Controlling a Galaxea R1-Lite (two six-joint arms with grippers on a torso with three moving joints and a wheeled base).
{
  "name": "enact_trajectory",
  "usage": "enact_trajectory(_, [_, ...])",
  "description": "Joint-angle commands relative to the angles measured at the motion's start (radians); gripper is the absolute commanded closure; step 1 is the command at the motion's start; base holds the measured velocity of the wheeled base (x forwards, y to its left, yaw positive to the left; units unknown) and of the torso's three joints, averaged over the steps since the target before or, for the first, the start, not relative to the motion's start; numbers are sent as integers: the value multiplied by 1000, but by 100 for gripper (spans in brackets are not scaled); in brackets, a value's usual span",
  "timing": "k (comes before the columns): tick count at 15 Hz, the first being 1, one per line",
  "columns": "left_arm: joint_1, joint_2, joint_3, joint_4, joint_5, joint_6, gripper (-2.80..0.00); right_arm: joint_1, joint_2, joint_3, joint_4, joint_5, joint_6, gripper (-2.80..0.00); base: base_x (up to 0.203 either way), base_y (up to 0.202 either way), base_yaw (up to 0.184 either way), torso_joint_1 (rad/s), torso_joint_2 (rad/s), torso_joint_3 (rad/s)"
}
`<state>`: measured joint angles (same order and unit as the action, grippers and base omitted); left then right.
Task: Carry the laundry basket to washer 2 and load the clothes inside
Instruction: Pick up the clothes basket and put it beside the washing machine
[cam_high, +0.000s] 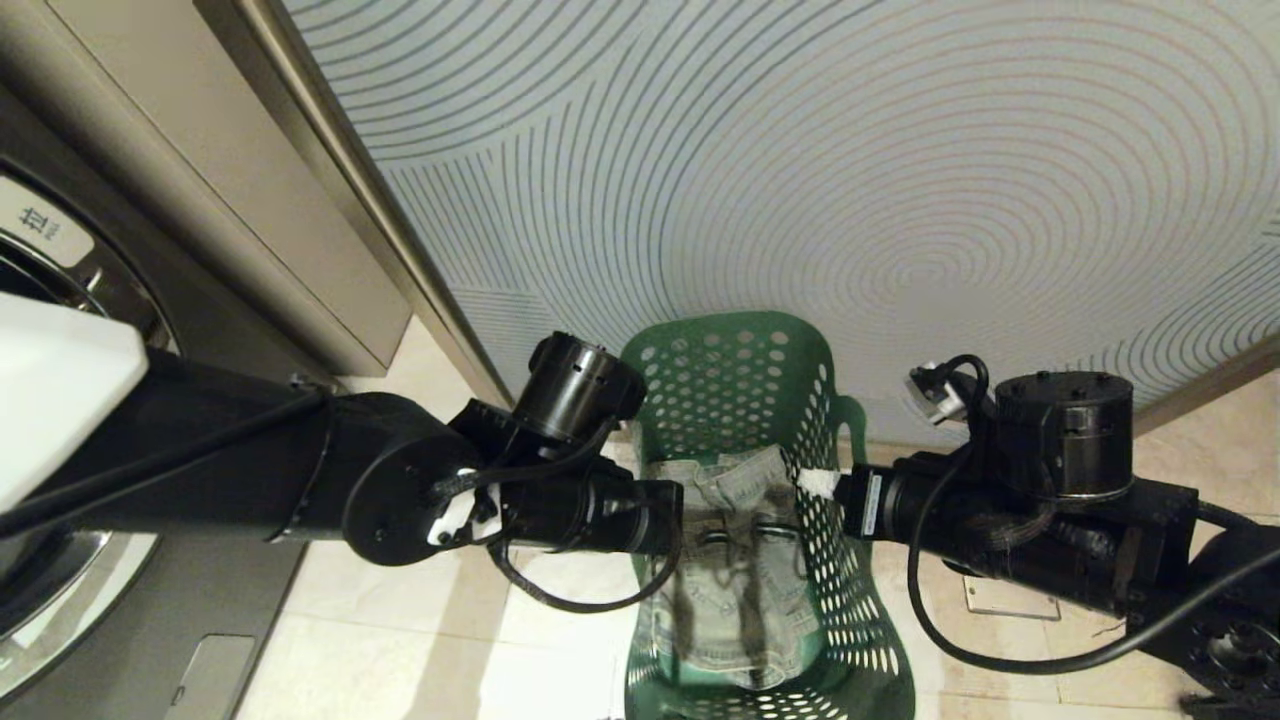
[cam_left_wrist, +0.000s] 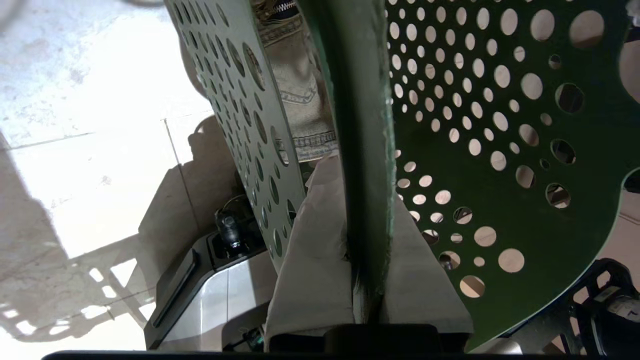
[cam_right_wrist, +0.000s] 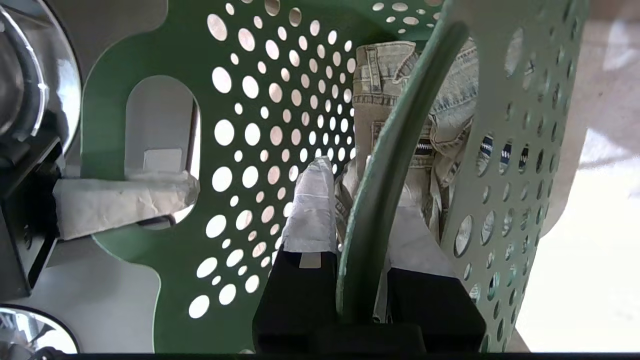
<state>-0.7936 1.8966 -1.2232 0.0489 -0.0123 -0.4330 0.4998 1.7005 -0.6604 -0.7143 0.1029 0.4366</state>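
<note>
You have the green perforated plastic laundry basket (cam_high: 770, 420) gripped on both sides and hanging between the two arms, in front of the pale wall panel with curved grooved lines (cam_high: 850, 170). Whether it is clear of the cream tiled floor (cam_high: 380, 640) the pictures do not settle. Inside it the pair of faded light-blue denim jeans (cam_high: 735, 580) lies crumpled on the bottom; nothing has been taken out.

Your left gripper (cam_left_wrist: 367, 235) is closed tight on the basket's left rim, its tape-wrapped fingers (cam_left_wrist: 310, 250) pressing the thin green edge from both sides. Your right gripper (cam_right_wrist: 357, 215) is closed the same way on the opposite rim, one white-wrapped finger inside the wall and one outside.

A grey front-loading washing machine with a chrome-ringed door (cam_high: 60, 420) stands at your left, close to the left arm; you cannot tell from here whether it is washer 2, or whether its door is open.

So the pick-up looks done and the carry seems to be at most just beginning. Still ahead, as I judge it: set the basket down by the right washer, let go of both rims, and move the jeans into the drum.
</note>
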Motion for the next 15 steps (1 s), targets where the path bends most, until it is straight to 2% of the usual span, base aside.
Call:
enact_trajectory(1, [1,-5,1,0,0,-3,0,0,-3,-2,-4,-2,2,0,0,0,0,1,5,178])
enact_trajectory(8, [2,-25,1,3,-1,-3,0,3,-35,-33,69,-5,1,0,0,0,0,2,1,200])
enact_trajectory(15, [2,-19,-1,-1,-1,-4,0,5,-45,-41,85,-5,-2,0,0,0,0,2,4,202])
